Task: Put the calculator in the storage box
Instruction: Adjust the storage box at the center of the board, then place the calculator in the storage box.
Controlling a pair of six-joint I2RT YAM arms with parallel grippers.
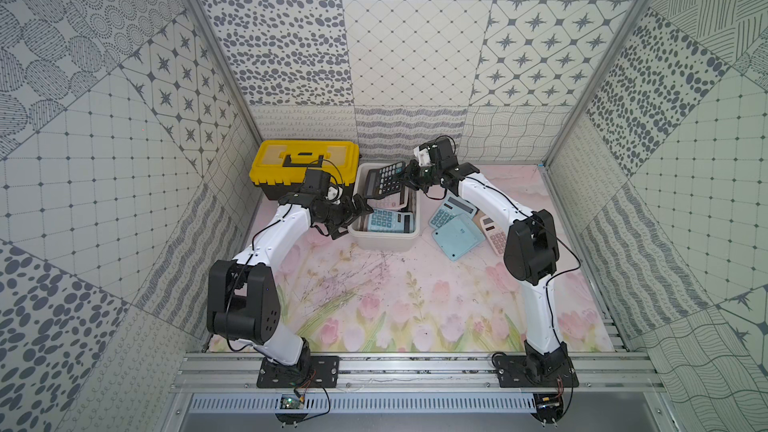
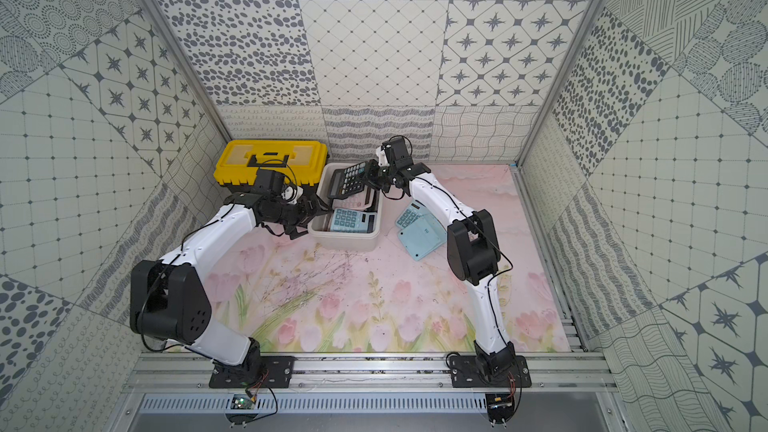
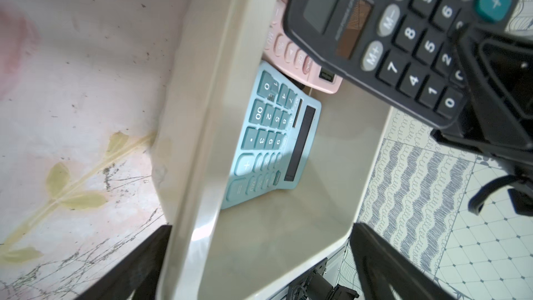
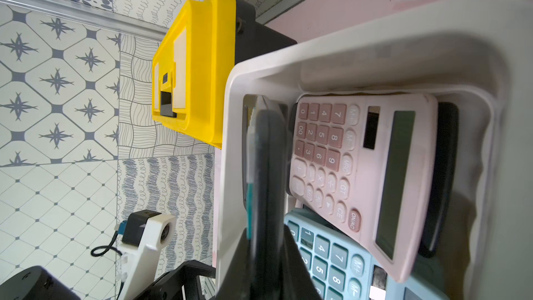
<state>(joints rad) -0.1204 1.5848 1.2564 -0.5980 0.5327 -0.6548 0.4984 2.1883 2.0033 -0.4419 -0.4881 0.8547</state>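
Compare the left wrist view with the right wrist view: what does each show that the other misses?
Only the left wrist view: the black calculator's key face, with its digits readable. Only the right wrist view: the yellow-lidded toolbox, and that calculator seen edge-on, pinched in the right gripper. Both: the storage box, holding a pink calculator that overlaps a blue calculator.

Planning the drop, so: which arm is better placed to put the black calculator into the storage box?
Right. The right gripper is shut on the black calculator, holding it tilted over the storage box. The left gripper is open beside the box, holding nothing.
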